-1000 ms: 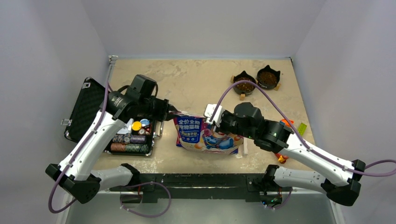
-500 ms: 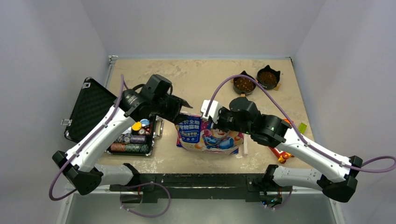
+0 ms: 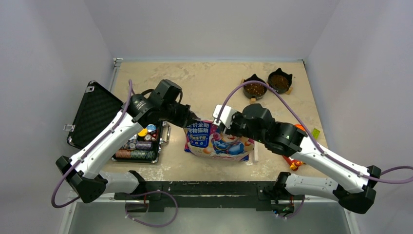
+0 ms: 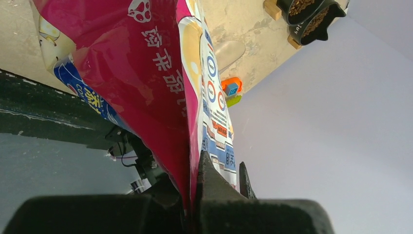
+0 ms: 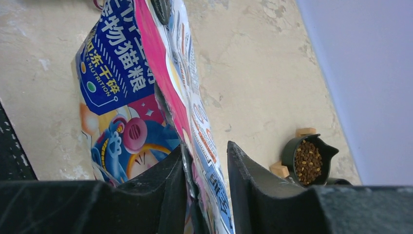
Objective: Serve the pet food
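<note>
The pink-blue-white pet food bag (image 3: 214, 141) lies on the table between the arms, its top edge raised. My left gripper (image 3: 193, 118) is shut on the bag's top left corner; in the left wrist view the pink foil (image 4: 160, 87) is pinched tight between the jaws (image 4: 194, 163). My right gripper (image 3: 225, 126) sits near the middle of the top edge with its jaws apart. The bag's edge (image 5: 195, 122) runs between them, against one finger (image 5: 170, 170) and clear of the other. Brown pet food kibble (image 3: 254, 89) fills two black cat-eared bowls (image 3: 280, 73) at the back right.
An open black case (image 3: 90, 114) at the left holds stacked poker chips (image 3: 138, 145). An orange toy (image 3: 294, 164) and a small green piece (image 3: 315, 133) lie under the right arm. A white strip (image 3: 254, 154) lies beside the bag. Walls enclose the table.
My left gripper moved right, opened, then shut again on the bag's top left corner. My right gripper's jaws have parted from their shut grip on the bag's edge.
</note>
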